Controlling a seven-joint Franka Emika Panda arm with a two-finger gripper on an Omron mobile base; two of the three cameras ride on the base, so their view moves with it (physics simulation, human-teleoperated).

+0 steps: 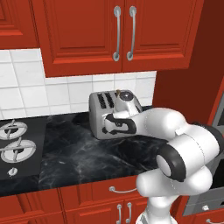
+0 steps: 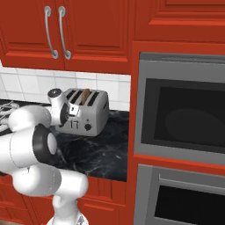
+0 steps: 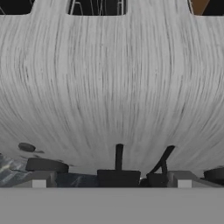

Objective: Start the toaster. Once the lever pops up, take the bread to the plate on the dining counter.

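The toaster (image 2: pixel 82 112) is parked on the black marble counter (image 1: pixel 83 153) against the tiled wall, directly below and ahead of the claw (image 3: pixel 112 177). The hand has been brought right over its front edge, presumably so that a lever can be pressed down. In the hand view the brushed silver top (image 3: pixel 109 87) spreads out just beyond the fingertips, with the slots at its far edge. The lever slider (image 3: pixel 118 156) lies just past the fingertips, roughly between them; a second slider (image 3: pixel 166 157) sits a little to one side, and the dark knobs lie further out toward both sides.

The claw is seen spread wide with nothing held — only the two low finger tips at the bottom of the hand view. Whether a tip already touches a lever cannot be told.

The bread (image 2: pixel 85 95) stands upright in one of the slots, beyond the claw toward the wall. It is a thin tan-brown slice with a darker edge, its upper part poking above the metal top — a sliver of orange-brown (image 3: pixel 199 6) is also caught in the far corner slot of the hand view. By this height, toasting is judged not yet started.
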